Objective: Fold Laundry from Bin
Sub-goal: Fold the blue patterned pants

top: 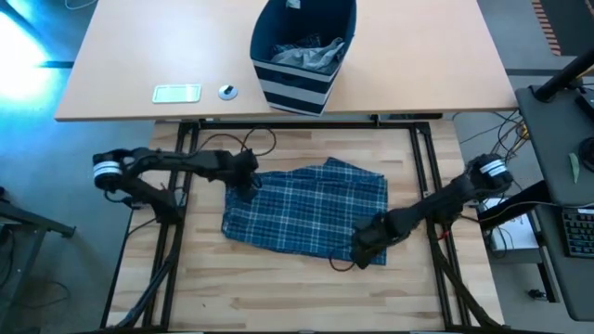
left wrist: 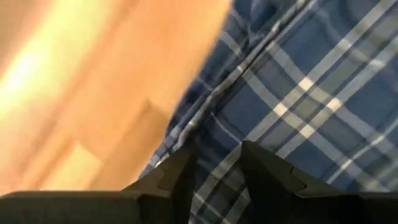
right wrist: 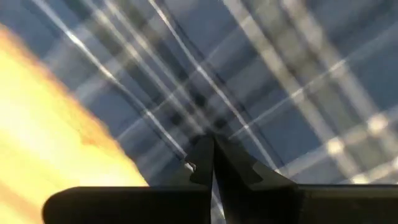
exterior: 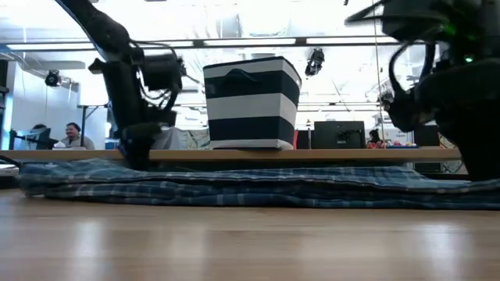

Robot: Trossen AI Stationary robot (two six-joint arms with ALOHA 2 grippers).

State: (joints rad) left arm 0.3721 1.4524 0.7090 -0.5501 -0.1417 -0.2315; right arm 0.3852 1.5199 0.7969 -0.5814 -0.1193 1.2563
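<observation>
Read the task as early in its course. One plaid garment (top: 306,209) lies spread flat on the near bench (top: 278,292), with no completed fold that you can confirm. The bin (top: 302,56) stands upright on the far bench, well apart from the garment, with grey cloth (top: 311,54) inside it. That cloth and the plaid piece itself remain to be folded.

The left gripper (top: 249,181) is at the garment's far-left corner; the left wrist view shows its fingers (left wrist: 267,180) partly apart with the plaid edge between them. The right gripper (top: 369,246) is at the near-right corner, closed, apparently pinching the plaid hem.

You cannot tell whether the garment is trousers, shirt or shorts. You cannot count the pieces in the bin, since its walls hide the lower contents. In the low view the right gripper is cut off at the frame edge.
</observation>
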